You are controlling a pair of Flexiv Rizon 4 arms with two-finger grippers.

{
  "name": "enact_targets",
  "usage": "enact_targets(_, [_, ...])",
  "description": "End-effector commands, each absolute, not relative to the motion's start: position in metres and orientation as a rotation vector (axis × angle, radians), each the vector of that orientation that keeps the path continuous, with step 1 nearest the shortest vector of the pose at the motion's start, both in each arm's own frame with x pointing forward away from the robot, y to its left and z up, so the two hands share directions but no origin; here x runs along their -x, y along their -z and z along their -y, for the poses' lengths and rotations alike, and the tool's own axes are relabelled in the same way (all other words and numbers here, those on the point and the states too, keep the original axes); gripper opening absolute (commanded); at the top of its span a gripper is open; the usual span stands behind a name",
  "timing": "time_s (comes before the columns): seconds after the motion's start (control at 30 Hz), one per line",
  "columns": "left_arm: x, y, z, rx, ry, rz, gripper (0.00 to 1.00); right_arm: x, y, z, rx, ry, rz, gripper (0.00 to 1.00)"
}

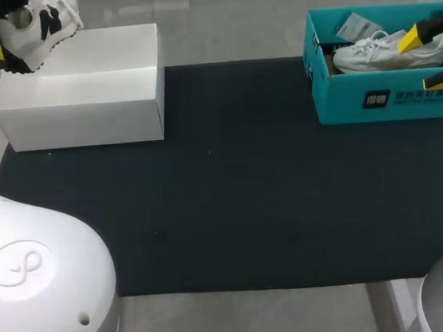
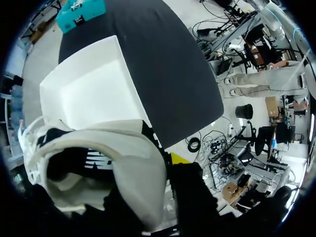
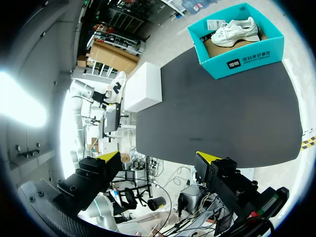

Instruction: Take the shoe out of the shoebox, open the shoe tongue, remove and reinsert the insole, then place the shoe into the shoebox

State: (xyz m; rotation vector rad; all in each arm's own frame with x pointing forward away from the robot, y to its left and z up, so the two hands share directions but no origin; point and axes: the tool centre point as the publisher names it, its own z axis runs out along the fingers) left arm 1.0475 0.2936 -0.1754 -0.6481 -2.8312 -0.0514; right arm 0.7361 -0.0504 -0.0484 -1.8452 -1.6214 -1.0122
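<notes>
My left gripper [image 1: 4,46] is shut on a white shoe with black patches [image 1: 40,23], held in the air over the back left corner of the white box [image 1: 86,84]. In the left wrist view the shoe [image 2: 98,163] fills the space at the left gripper [image 2: 163,165]; one yellow tip shows beside its heel wall, the other is hidden. A teal shoebox [image 1: 384,98] at the far right holds a second, all-white shoe [image 1: 385,54]. My right gripper [image 1: 428,60] stands open and empty in front of that box. From the right gripper [image 3: 158,158], raised high, the shoebox [image 3: 247,54] lies far ahead.
A dark mat [image 1: 231,196] covers the table between the white box and the teal shoebox. A paper tag [image 1: 358,26] lies in the shoebox behind the white shoe. In the right wrist view the white box [image 3: 144,86] sits at the mat's far corner.
</notes>
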Motion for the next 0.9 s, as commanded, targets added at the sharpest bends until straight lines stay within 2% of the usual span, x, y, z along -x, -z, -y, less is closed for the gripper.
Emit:
enact_targets(0.03, [-1.0604,0.1771,-0.3060,1.359,0.112,2.513,0.00,-0.7377,0.0490,0.0498,1.846,1.009,1.622,1.00])
enact_targets(0.13, [-1.0581,0.1787,-0.3105,1.760,0.227,2.303,0.00,-0.7377,0.0490,0.0498,1.846,1.009,1.622,1.00])
enact_targets(0.27, [-1.0570,0.1768,-0.3113,2.066,0.302,2.127,0.00,-0.7377,0.0490,0.0498,1.846,1.009,1.622,1.00])
enact_targets(0.9, [-1.0603,0.1754,-0.3103,2.087,0.296,2.115,0.00,-0.7377,0.0490,0.0498,1.846,1.009,1.622,1.00])
